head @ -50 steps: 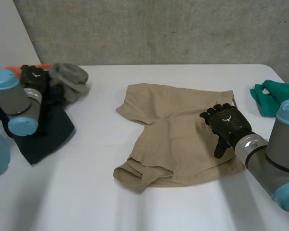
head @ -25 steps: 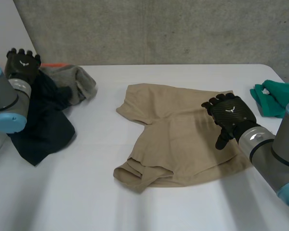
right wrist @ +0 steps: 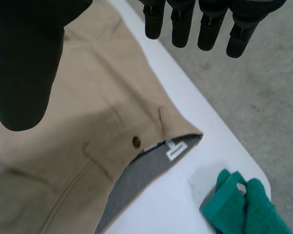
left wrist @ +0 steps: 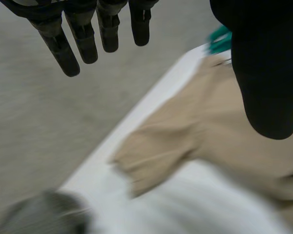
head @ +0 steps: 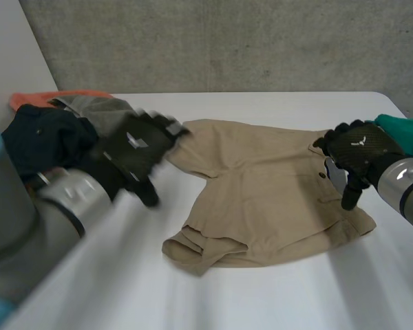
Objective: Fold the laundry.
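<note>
Tan shorts point(head: 261, 192) lie flat in the middle of the white table point(head: 261, 295), waistband toward the right. My left hand point(head: 141, 148) hovers open at the shorts' left leg hem, fingers straight. The left wrist view has its fingers point(left wrist: 63, 44) and thumb point(left wrist: 263, 73) spread above that tan leg point(left wrist: 156, 156), holding nothing. My right hand point(head: 358, 148) is open over the waistband end. Its fingers point(right wrist: 185, 24) and thumb point(right wrist: 24, 63) hang apart above the shorts point(right wrist: 88, 122), near the button point(right wrist: 135, 141) and the grey lining.
A pile of dark clothes point(head: 41, 137) with a grey garment point(head: 100, 110) and an orange one point(head: 34, 98) sits at the table's left. A green cloth point(head: 406, 130) lies at the right edge, also beside the waistband as a green cloth point(right wrist: 244, 204).
My left hand left the clothes pile and swung right to the shorts' left leg, fingers now straight. My right hand moved right to the waistband end, and the shorts' right side spread outward.
</note>
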### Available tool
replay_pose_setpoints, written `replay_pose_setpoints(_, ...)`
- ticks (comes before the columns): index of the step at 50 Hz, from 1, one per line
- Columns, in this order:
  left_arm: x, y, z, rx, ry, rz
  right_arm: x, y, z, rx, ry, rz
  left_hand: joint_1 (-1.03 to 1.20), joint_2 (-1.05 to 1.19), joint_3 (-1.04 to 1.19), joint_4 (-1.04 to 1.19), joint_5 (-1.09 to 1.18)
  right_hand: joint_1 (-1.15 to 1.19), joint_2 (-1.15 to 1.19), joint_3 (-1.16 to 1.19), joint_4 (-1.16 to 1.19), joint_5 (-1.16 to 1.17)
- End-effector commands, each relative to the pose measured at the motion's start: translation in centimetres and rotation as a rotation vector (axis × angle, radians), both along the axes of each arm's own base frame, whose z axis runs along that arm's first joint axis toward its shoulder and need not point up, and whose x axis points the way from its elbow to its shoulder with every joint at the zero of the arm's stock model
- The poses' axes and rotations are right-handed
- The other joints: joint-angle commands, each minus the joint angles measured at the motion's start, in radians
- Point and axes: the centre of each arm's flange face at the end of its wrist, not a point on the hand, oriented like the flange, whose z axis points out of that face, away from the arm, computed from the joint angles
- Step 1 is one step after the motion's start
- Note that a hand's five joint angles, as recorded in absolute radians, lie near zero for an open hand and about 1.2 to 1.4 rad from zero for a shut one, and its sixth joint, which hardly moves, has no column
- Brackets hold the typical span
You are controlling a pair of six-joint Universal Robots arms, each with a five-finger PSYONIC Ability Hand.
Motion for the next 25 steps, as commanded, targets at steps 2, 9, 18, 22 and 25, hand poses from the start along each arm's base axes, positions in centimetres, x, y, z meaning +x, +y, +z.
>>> replay_pose_setpoints(2, -4.3, 7.7, -4.8, 0.106, 0.002, -0.235, -1.1, 0.3, -1.3, 0.020, 0.049, 0.001, 0.281, 0.266, 0.264, 0.270, 0.248, -0.050, -0.036, -0.035, -0.035, -0.049)
replay_pose_setpoints(9, -6.7, 9.6, -8.4, 0.171, -0.024, -0.325, -1.8, 0.1, -2.6, 0.019, 0.046, -0.016, 0.390, 0.375, 0.372, 0.378, 0.357, -0.050, -0.036, -0.035, -0.035, -0.049)
replay_pose_setpoints(18, -7.8, 7.6, -11.0, 0.208, -0.078, -0.286, -2.4, -0.2, -3.4, 0.007, 0.029, -0.020, 0.381, 0.366, 0.364, 0.370, 0.349, -0.050, -0.036, -0.035, -0.035, -0.049)
replay_pose_setpoints(22, -7.4, 4.7, -11.2, 0.171, -0.097, -0.180, -2.5, -0.2, -3.5, 0.011, 0.024, -0.016, 0.369, 0.354, 0.352, 0.358, 0.337, -0.050, -0.036, -0.035, -0.035, -0.049)
replay_pose_setpoints(25, -6.4, 1.7, -11.0, 0.121, -0.120, -0.039, -2.4, 0.0, -3.7, 0.019, 0.018, 0.001, 0.337, 0.322, 0.320, 0.326, 0.304, -0.050, -0.036, -0.035, -0.035, -0.049)
